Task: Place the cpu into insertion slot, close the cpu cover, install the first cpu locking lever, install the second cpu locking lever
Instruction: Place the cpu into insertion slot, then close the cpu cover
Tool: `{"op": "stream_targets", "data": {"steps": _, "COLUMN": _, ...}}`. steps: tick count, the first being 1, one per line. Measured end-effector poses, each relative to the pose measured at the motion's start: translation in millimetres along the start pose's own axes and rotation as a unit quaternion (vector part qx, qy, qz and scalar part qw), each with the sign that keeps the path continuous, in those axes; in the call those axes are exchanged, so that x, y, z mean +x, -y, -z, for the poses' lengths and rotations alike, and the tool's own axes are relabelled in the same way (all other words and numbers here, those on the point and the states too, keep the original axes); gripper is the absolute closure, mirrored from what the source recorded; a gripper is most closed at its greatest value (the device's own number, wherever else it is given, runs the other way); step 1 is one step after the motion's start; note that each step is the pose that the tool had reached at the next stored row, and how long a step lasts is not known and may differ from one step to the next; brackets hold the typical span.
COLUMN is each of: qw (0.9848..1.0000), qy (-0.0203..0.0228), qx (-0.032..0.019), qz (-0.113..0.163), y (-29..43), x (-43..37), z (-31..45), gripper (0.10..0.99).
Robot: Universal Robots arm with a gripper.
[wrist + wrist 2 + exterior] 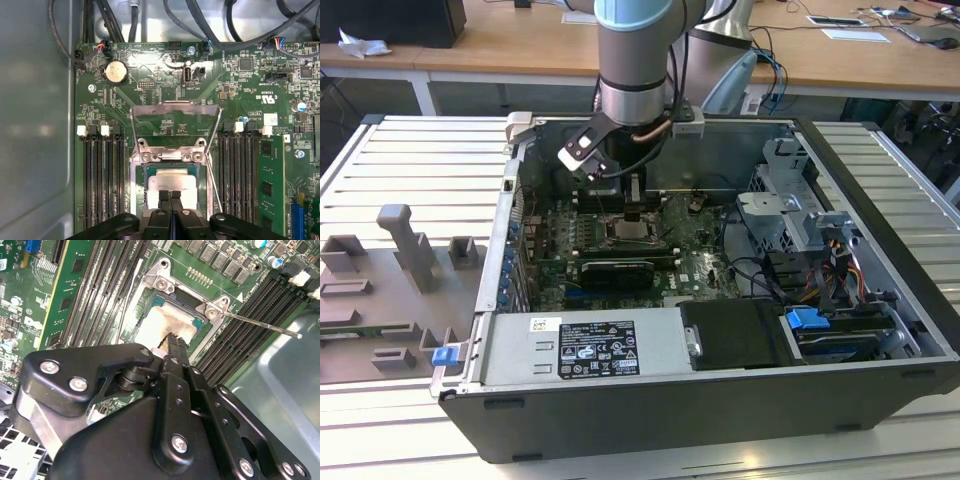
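The cpu [172, 182] [162, 325] lies flat in the insertion slot [141, 185] [150, 302], silver top up. The cpu cover [175, 107] stands swung open behind the slot, its window showing the board. A thin locking lever [215, 177] [260, 325] juts out beside the socket, unlatched. My gripper [170, 195] [172, 342] hovers just over the near edge of the cpu, shut, with nothing between its black fingers. In the exterior view the gripper [633, 212] hangs straight down over the socket [632, 232] inside the open computer case [720, 400].
Long black memory slots [102, 180] [240, 175] flank the socket on both sides. A black card [615, 270] sits in front of it. Cables [200, 25] and a drive cage [790, 210] crowd the case. A grey fixture plate [380, 290] lies on the table at the exterior view's left.
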State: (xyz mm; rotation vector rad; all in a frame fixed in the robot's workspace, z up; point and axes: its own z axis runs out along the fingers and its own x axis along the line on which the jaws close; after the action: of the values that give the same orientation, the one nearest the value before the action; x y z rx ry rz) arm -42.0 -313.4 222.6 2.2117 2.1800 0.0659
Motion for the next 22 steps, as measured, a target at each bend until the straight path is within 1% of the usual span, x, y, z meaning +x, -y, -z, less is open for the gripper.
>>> {"op": "stream_targets", "data": {"steps": 3, "qw": 1.0, "qy": 0.0001, "qx": 0.0001, "qz": 0.0, "y": 0.0, "x": 0.0, "z": 1.2, "gripper": 0.98}}
{"op": "stream_targets", "data": {"steps": 6, "qw": 1.0, "qy": 0.0001, "qx": 0.0001, "qz": 0.0, "y": -0.3, "x": 0.0, "z": 6.6, "gripper": 0.98}}
{"op": "stream_targets", "data": {"steps": 10, "qw": 1.0, "qy": -0.0001, "qx": 0.0001, "qz": 0.0, "y": -0.5, "x": 0.0, "z": 10.0, "gripper": 0.98}}
{"op": "stream_targets", "data": {"steps": 13, "qw": 1.0, "qy": -0.0017, "qx": 0.0001, "qz": 0.0, "y": -0.6, "x": 0.1, "z": 12.2, "gripper": 0.98}}
{"op": "stream_targets", "data": {"steps": 16, "qw": 1.0, "qy": -0.002, "qx": 0.0003, "qz": 0.0, "y": -0.9, "x": 0.1, "z": 16.1, "gripper": 0.98}}
{"op": "stream_targets", "data": {"steps": 18, "qw": 1.0, "qy": -0.0019, "qx": 0.0003, "qz": 0.0, "y": -1.2, "x": 0.1, "z": 21.1, "gripper": 0.98}}
{"op": "stream_targets", "data": {"steps": 19, "qw": 1.0, "qy": -0.0019, "qx": 0.0003, "qz": 0.0, "y": -1.3, "x": 0.2, "z": 25.2, "gripper": 0.98}}
{"op": "stream_targets", "data": {"steps": 22, "qw": 1.0, "qy": -0.0018, "qx": 0.0003, "qz": 0.0, "y": -1.8, "x": 0.8, "z": 31.8, "gripper": 0.98}}
